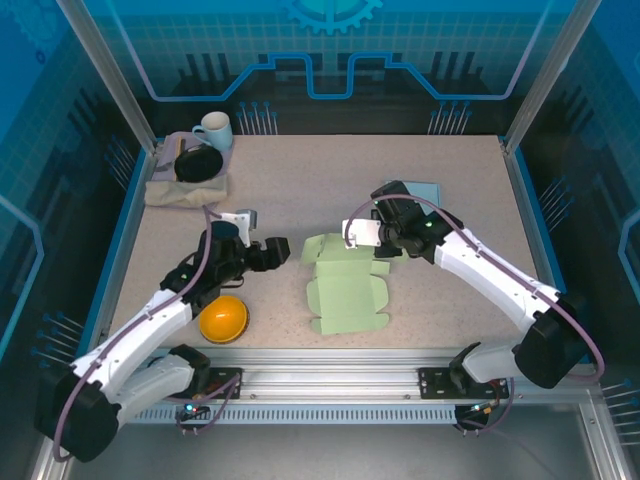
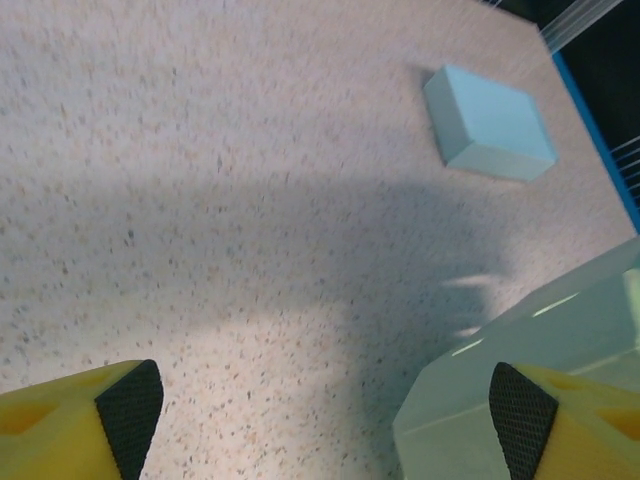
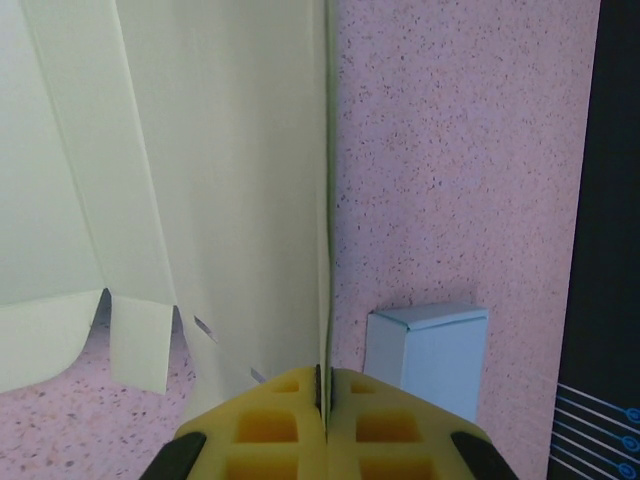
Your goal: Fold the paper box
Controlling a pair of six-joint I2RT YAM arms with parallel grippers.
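Note:
The light green paper box blank point(image 1: 345, 287) is held up over the table's middle, its far flaps raised. My right gripper point(image 1: 360, 236) is at the blank's far edge. In the right wrist view this gripper point(image 3: 325, 388) is shut on a thin upright edge of the green paper point(image 3: 200, 170). My left gripper point(image 1: 278, 252) hovers just left of the blank, open. In the left wrist view this gripper point(image 2: 326, 412) has bare table between its pads point(image 2: 130, 410), and a corner of the paper point(image 2: 470, 420) sits by the right pad.
A small light blue box point(image 1: 422, 190) point(image 2: 488, 123) point(image 3: 430, 355) rests behind the right gripper. An orange bowl point(image 1: 222, 318) sits by the left arm. At the back left are a white mug point(image 1: 213, 130) and a black object point(image 1: 197, 162) on a beige cloth point(image 1: 185, 192).

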